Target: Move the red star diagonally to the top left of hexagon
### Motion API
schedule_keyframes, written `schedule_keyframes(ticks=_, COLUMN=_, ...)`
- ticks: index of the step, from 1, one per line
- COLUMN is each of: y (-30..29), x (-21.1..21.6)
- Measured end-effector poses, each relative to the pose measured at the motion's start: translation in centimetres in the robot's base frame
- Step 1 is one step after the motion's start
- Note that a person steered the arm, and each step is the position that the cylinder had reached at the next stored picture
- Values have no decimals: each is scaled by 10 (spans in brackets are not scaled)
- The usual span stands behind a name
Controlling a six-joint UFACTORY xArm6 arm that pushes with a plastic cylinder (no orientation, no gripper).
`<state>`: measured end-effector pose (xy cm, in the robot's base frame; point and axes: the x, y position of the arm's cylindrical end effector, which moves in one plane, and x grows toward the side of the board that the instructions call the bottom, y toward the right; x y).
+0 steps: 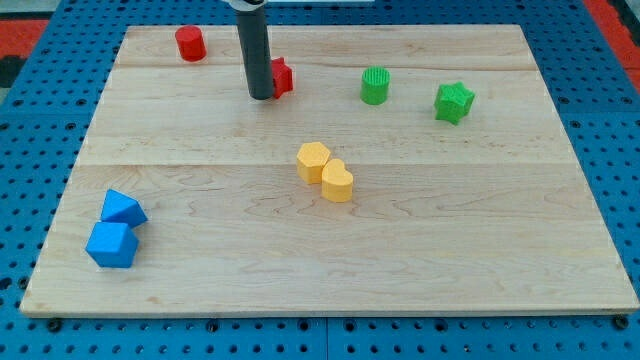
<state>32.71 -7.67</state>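
Note:
The red star [282, 76] lies near the view's top, just left of centre, partly hidden behind my rod. My tip [262, 96] rests on the board touching the star's left side. The yellow hexagon [313, 161] sits in the middle of the board, below and slightly right of the star, with a yellow heart-shaped block [338, 182] touching its lower right side.
A red cylinder [190, 43] stands at the top left. A green cylinder [375, 85] and a green star [454, 101] lie at the top right. Two blue blocks [123, 209] [111, 245] sit at the bottom left. The wooden board [480, 250] lies on a blue pegboard.

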Motion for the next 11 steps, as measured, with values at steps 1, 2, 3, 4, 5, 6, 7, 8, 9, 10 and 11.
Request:
schedule_keyframes(ticks=1, y=0, x=-2)
schedule_keyframes(ticks=2, y=0, x=-2)
schedule_keyframes(ticks=3, y=0, x=-2)
schedule_keyframes(ticks=4, y=13, x=20)
schedule_keyframes(ticks=5, y=65, x=2)
schedule_keyframes(ticks=6, y=64, x=-34)
schedule_keyframes(ticks=7, y=52, x=-48)
schedule_keyframes(ticks=8, y=43, x=-38)
schedule_keyframes(ticks=9, y=42, x=-1)
schedule_keyframes(ticks=10, y=106, x=21)
schedule_keyframes(ticks=11, y=136, x=29)
